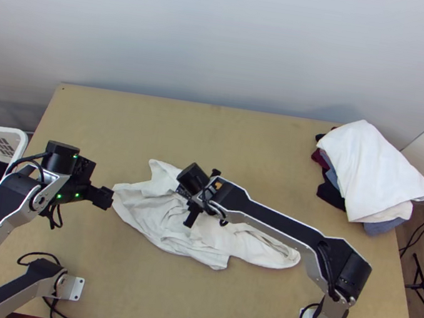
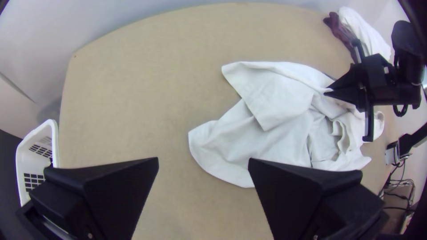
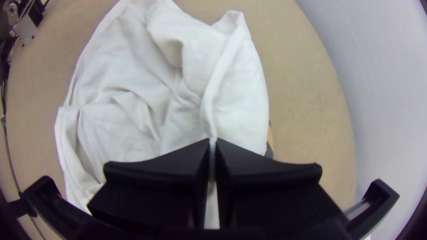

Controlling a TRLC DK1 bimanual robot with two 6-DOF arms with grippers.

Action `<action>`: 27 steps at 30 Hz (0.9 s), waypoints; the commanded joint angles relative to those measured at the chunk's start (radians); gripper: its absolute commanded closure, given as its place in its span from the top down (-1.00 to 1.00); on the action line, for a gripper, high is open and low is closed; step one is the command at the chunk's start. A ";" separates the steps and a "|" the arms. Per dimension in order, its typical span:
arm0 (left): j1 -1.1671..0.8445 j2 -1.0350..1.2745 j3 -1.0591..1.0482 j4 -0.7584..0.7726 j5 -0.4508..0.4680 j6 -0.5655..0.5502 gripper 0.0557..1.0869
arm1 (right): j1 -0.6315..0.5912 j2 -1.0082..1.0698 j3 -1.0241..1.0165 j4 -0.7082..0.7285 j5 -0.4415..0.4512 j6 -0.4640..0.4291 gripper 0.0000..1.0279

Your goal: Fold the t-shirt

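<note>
The white t-shirt (image 1: 213,238) lies bunched and wrinkled on the table. My right gripper (image 1: 179,193) is over its upper middle part. In the right wrist view, my right gripper (image 3: 213,142) is shut on a narrow ridge of the t-shirt (image 3: 129,89), with cloth rising to the fingertips. My left gripper (image 1: 105,198) stands at the t-shirt's left end. Seen from its wrist, my left gripper (image 2: 203,161) is wide open, and no cloth lies between its fingers; the t-shirt (image 2: 275,115) is spread in loose folds beyond them, one corner flapped over.
A pile of folded clothes (image 1: 367,174) with a white piece on top sits at the table's back right. The white basket (image 1: 21,148) holding dark and grey clothes stands off the left edge. Bare wood (image 1: 184,130) stretches behind the t-shirt.
</note>
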 commanded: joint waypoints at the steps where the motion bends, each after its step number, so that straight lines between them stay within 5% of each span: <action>1: 0.000 -0.005 -0.007 0.003 0.000 -0.001 0.90 | -0.016 -0.054 0.008 0.016 -0.001 -0.011 -0.94; 11: -0.072 -0.003 -0.041 0.012 -0.001 0.009 0.90 | -0.082 -0.285 0.084 -0.145 -0.001 -0.022 -0.94; 27: -0.245 0.198 0.020 0.095 -0.081 0.018 0.90 | -0.456 -0.693 0.097 -0.401 -0.009 -0.044 -0.94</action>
